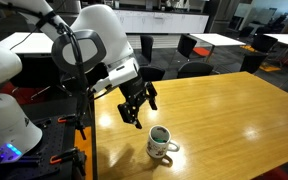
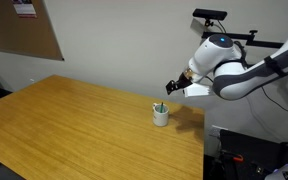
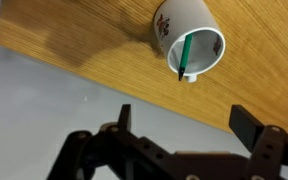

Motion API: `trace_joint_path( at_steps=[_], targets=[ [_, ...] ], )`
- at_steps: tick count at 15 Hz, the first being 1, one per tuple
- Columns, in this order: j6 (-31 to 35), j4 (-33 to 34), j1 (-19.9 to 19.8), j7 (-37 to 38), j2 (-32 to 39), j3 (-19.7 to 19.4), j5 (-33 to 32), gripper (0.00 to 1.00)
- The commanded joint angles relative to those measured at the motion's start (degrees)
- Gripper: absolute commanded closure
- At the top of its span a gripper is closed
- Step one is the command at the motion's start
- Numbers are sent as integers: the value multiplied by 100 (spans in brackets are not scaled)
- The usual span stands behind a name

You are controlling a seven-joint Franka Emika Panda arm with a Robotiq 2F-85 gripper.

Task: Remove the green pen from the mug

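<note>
The gripper (image 3: 184, 126) hangs in the air with its two dark fingers (image 3: 124, 116) spread wide and nothing between them, as the wrist view shows plainly. At about 12 o'clock from it in that view sits the mug (image 3: 189, 40), white with dark markings on its side, its mouth turned toward the camera. The green pen (image 3: 185, 52) stands inside it, leaning so that its dark end crosses the rim at roughly 7 o'clock of the opening. The mug rests on the wooden table (image 3: 84, 40), close to the table's edge, with grey wall beyond. In an exterior view the gripper (image 1: 136, 106) hovers above the tabletop, apart from the mug (image 1: 161, 145), which lies at about 5 o'clock from it with its loop handle pointing toward 4 o'clock; the pen is too small to make out there. In an exterior view from across the table (image 2: 74, 120), the gripper (image 2: 172, 87) sits at about 1 o'clock of the mug (image 2: 160, 114), not touching it, and the green pen (image 2: 158, 106) pokes up above the rim. A cork board (image 2: 34, 30) hangs on the wall behind.
</note>
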Motion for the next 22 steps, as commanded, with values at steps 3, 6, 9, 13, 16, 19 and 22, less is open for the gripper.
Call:
trace_joint_path(
  at_steps=[3, 6, 9, 13, 16, 19, 22],
  targets=[
    [-275, 97, -414, 1308, -33, 521, -706, 0],
    [-285, 113, -504, 1842, 12, 739, -993, 0],
    [-189, 129, -586, 2186, 84, 903, -1301, 0],
    [-287, 202, -810, 2942, 145, 1158, -1965, 0],
    [-628, 297, -990, 3729, 216, 1387, -2433, 19],
    [-1012, 465, -1050, 4432, 458, 1574, -2885, 24],
    [-1091, 654, -1040, 4911, 795, 1646, -3279, 24]
  ],
)
